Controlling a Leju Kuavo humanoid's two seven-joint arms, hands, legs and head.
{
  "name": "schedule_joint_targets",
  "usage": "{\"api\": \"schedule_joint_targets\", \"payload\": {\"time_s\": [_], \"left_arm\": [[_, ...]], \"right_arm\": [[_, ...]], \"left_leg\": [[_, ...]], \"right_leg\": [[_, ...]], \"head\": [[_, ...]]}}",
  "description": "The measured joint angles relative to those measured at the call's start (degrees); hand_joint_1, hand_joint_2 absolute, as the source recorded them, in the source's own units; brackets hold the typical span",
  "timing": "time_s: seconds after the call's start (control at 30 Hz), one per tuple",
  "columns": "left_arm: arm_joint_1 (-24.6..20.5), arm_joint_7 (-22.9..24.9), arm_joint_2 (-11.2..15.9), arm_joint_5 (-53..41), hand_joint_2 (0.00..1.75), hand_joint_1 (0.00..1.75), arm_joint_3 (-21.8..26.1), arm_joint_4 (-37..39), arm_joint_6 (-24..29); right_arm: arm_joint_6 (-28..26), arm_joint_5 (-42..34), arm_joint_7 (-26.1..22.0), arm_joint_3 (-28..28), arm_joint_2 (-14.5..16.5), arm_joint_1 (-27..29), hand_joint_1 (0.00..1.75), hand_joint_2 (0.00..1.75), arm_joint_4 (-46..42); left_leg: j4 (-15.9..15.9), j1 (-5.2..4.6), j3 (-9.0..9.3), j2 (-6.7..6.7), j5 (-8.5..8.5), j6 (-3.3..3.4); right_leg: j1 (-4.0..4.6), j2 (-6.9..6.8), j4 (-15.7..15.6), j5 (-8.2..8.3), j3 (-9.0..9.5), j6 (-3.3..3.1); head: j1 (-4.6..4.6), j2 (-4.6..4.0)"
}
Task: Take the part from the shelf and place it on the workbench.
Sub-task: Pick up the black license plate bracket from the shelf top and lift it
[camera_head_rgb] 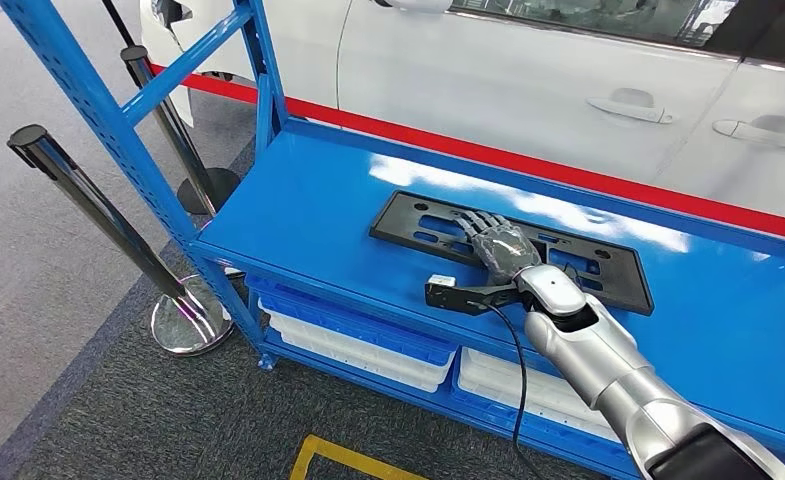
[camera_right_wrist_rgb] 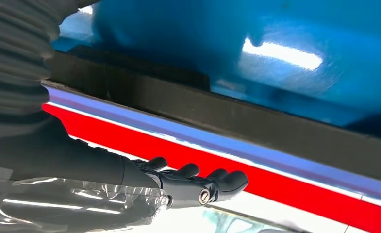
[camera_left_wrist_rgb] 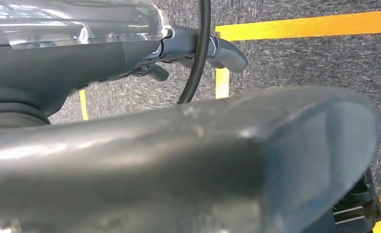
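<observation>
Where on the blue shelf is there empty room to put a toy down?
The blue shelf is bare left of the black part, up to the blue upright post. There is also bare blue at the right end, past the part. The middle is crowded: the right robot hand hovers just above the part.

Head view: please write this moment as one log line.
right hand: hovers open above black part | black part: flat on blue shelf | left hand: hangs over floor, holds nothing

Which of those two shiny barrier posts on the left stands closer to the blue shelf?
The nearer post, whose round base sits right beside the blue shelf's upright. The farther post stands out on the carpet, its base farther from the camera.
</observation>
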Motion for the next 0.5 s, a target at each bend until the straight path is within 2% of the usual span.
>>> {"api": "schedule_joint_targets", "payload": {"time_s": [0.3, 0.47, 0.5], "left_arm": [[-0.2, -0.21, -0.06, -1.07, 0.0, 0.0, 0.43, 0.0, -0.81], [-0.31, 0.09, -0.08, -1.68, 0.0, 0.0, 0.54, 0.0, -0.8], [-0.33, 0.11, -0.08, -1.75, 0.0, 0.0, 0.55, 0.0, -0.8]], "right_arm": [[-7.66, 3.6, 1.59, -2.51, 1.14, -0.19, 0.0, 1.75, 4.59], [-10.19, 4.54, 1.78, -5.16, 1.23, -0.15, 0.0, 1.75, 6.6], [-10.64, 4.64, 1.85, -5.72, 1.23, -0.13, 0.1, 1.75, 6.91]], "left_leg": [[0.0, 0.0, 0.01, 0.0, 0.0, 0.0], [0.0, 0.0, 0.01, 0.0, 0.0, 0.0], [0.0, 0.0, 0.01, 0.0, 0.0, 0.0]], "right_leg": [[0.0, 0.0, 0.0, 0.0, 0.0, 0.0], [0.0, 0.0, 0.0, 0.0, -0.01, 0.0], [-0.01, 0.0, 0.0, 0.0, -0.01, 0.0]], "head": [[0.0, 0.0], [0.0, 0.0], [0.0, 0.0]]}}
